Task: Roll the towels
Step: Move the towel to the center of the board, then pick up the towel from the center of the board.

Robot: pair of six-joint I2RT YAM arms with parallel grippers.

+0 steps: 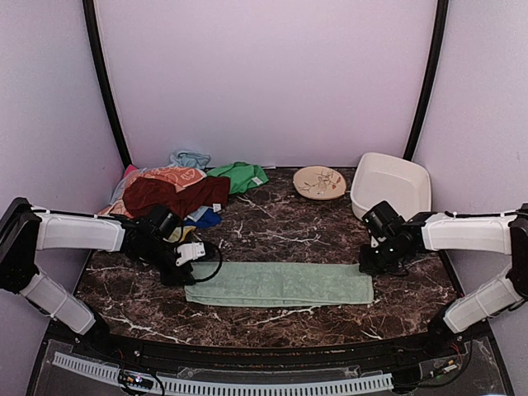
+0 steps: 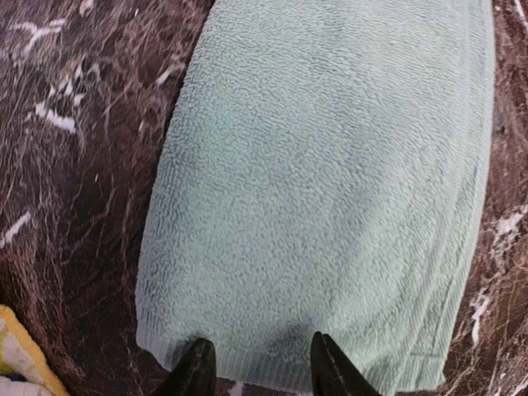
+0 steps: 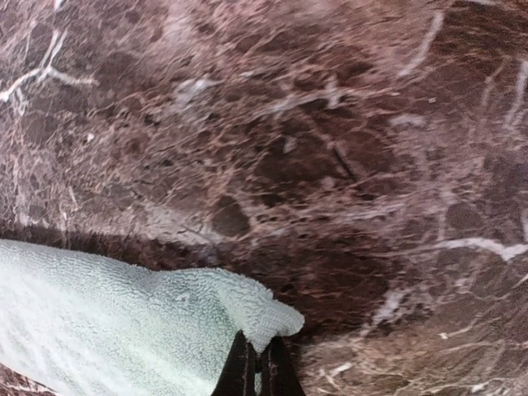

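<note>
Right claw [image 3: 257,370] was clamped on a corner of the mint-green towel [image 1: 279,283], left claw [image 2: 257,365] part-open at the other end, gripping nothing; first tuck needed to be tight.

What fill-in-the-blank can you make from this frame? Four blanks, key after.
1. The mint-green towel lies flat on the table, not yet ____.
2. The right gripper is shut on that towel's ____.
3. The left gripper stands ____ at the towel's opposite end.
4. The maroon towel sits at the table's back ____ side.
Missing words: rolled; corner; open; left.
</note>
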